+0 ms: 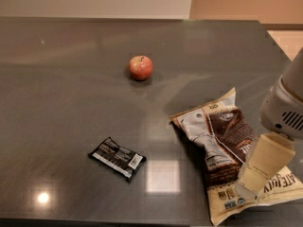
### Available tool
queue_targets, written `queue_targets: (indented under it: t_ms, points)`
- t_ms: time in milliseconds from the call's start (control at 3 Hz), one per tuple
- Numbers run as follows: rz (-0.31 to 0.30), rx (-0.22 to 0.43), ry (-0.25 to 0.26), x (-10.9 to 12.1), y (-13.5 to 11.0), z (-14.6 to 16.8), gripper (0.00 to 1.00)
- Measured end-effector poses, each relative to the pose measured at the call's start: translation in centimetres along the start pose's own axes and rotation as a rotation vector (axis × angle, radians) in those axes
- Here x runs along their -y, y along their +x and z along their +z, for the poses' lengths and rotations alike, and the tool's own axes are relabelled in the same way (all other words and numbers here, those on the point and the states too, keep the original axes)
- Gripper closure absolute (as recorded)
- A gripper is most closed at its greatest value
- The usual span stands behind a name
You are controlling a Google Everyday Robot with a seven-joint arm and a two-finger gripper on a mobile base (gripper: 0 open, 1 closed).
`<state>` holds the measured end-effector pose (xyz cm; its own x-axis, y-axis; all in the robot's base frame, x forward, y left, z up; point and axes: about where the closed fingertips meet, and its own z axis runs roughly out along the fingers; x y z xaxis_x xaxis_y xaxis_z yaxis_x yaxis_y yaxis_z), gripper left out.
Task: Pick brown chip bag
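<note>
One brown chip bag (222, 131), one apple (141, 67), one black bar (117, 157).
Gripper (247, 189) over the bag's lower end; grip state unclear.

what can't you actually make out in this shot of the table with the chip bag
- the brown chip bag: its lower right part is covered by the gripper, low at the right of the camera view; contact between them is unclear.
- the arm: cut off by the right edge.
- the black wrapped bar: its label is too small to read.
</note>
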<state>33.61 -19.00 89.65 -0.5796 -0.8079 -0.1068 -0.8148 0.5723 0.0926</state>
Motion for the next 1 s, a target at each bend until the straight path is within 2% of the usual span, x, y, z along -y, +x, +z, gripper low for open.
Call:
queue_targets:
  t_ms: [667, 1000]
  points:
    - [0.116, 0.008, -0.051, 0.0, 1.5, 2.1, 0.0]
    - [0.155, 0.019, -0.052, 0.7, 2.2, 3.1, 0.0]
